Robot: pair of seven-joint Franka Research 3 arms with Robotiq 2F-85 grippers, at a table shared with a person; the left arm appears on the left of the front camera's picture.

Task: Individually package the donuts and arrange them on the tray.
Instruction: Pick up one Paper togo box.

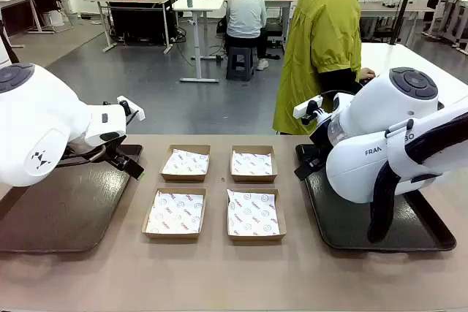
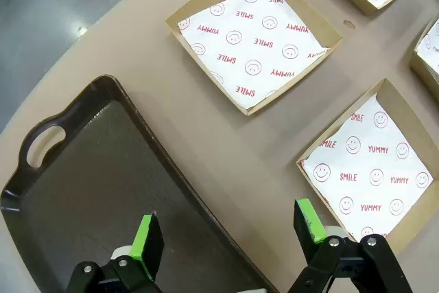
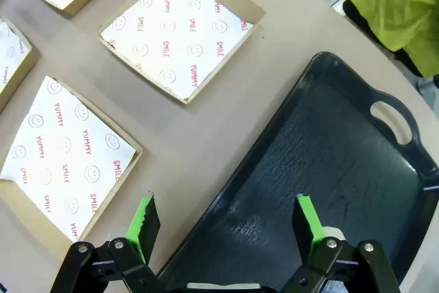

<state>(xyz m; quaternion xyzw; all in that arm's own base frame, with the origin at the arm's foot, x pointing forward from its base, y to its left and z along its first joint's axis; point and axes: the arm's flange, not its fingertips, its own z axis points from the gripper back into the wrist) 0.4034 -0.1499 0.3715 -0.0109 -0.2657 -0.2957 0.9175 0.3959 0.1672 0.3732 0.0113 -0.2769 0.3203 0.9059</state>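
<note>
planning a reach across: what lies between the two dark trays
Four paper-lined cardboard boxes, two by two, sit between the left tray and right tray in the front view.

Front overview, wrist close-ups above boxes

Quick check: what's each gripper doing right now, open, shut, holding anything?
Left gripper: open, holding nothing.
Right gripper: open, holding nothing.
</note>
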